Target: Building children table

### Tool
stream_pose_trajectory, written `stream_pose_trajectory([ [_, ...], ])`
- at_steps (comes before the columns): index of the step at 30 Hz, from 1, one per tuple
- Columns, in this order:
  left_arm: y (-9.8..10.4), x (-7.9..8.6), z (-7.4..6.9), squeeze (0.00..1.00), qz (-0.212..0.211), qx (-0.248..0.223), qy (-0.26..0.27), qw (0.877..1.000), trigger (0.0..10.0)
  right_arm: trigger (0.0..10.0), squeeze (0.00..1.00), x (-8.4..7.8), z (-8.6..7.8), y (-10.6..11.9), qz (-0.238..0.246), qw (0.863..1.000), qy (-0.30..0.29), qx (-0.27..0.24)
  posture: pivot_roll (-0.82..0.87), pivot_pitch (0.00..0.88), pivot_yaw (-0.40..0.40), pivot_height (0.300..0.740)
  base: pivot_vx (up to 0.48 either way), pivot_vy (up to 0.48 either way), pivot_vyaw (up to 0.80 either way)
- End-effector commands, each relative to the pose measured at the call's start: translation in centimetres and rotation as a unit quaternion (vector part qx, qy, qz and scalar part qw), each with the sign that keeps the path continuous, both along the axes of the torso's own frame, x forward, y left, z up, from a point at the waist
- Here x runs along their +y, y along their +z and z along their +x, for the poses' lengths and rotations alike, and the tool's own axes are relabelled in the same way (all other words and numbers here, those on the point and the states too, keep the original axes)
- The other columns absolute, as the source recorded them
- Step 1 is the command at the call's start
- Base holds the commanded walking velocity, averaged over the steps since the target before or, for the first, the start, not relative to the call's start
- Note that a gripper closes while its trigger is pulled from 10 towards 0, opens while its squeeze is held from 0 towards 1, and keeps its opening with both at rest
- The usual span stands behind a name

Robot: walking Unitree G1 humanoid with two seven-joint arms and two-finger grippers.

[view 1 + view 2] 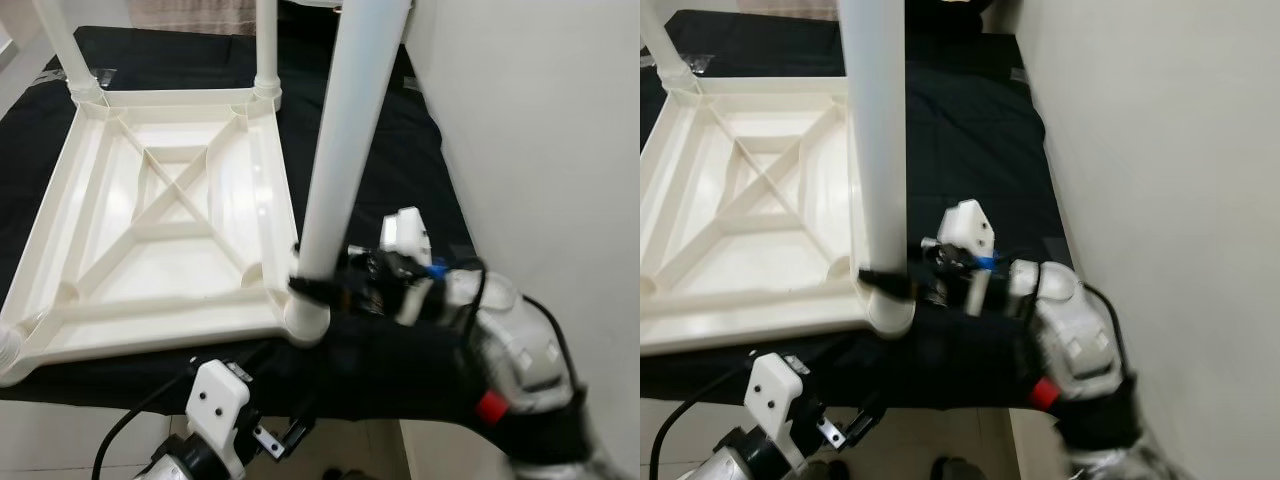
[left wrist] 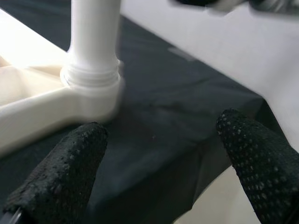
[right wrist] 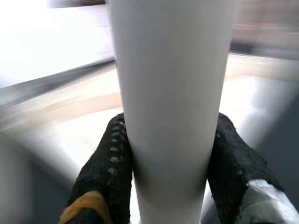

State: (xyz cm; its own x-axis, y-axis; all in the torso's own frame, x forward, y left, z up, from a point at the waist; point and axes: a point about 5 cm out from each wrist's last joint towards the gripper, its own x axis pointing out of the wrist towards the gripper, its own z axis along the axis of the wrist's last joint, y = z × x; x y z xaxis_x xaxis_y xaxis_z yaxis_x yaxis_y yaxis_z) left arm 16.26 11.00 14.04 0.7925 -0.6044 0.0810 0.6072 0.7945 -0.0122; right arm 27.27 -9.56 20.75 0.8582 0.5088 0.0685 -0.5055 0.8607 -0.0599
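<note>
White tabletop [image 1: 150,230] lies upside down on black cloth [image 1: 400,140], ribs facing us. Leg [image 1: 345,150] stands upright in near right corner socket [image 1: 305,320]. Our right gripper [image 1: 318,285] clamps leg just above socket, fingers [image 3: 110,163] pressed on both sides. Our left gripper [image 2: 159,172] hangs spread wide near that corner, holding nothing. Two more legs stand at far corners.

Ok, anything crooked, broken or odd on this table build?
Nothing stands out. The tabletop lies underside up on black cloth, legs seated upright in the corners; the right gripper clamps the near leg just above its socket.
</note>
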Motion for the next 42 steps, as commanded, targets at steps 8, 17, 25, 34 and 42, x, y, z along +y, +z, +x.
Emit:
stream_pose_trajectory([
  [8,-0.6,0.2,0.0,0.0,0.008,0.014,-0.001,1.0,10.0,0.0,0.0,-3.1,-0.1,-4.1,-0.076,0.985,-0.112,0.103,0.06,0.203,-0.073,0.74,0.0,0.0,0.0],
  [17,-0.3,0.3,0.1,0.0,0.003,0.011,0.006,1.0,10.0,10.0,1.0,-0.5,0.9,-0.1,-0.032,0.995,0.086,0.029,0.05,0.235,-0.076,0.74,0.0,0.0,0.0],
  [25,-0.3,0.0,0.0,0.0,0.003,0.01,0.005,1.0,10.0,10.0,0.88,-0.9,1.2,3.4,-0.049,0.946,0.318,-0.035,0.08,0.225,-0.065,0.74,0.0,0.0,0.0],
  [34,-0.4,-0.1,-0.1,0.0,0.009,0.007,0.013,1.0,10.0,10.0,0.0,-0.3,2.5,3.9,-0.089,0.907,0.409,-0.036,0.1,0.201,-0.063,0.74,0.0,0.0,0.0],
  [42,-0.4,-0.3,-0.2,0.0,0.009,0.005,0.025,1.0,10.0,0.0,0.0,-1.3,3.6,3.5,-0.121,0.869,0.479,-0.017,0.1,0.192,-0.078,0.74,0.0,0.0,0.0],
])
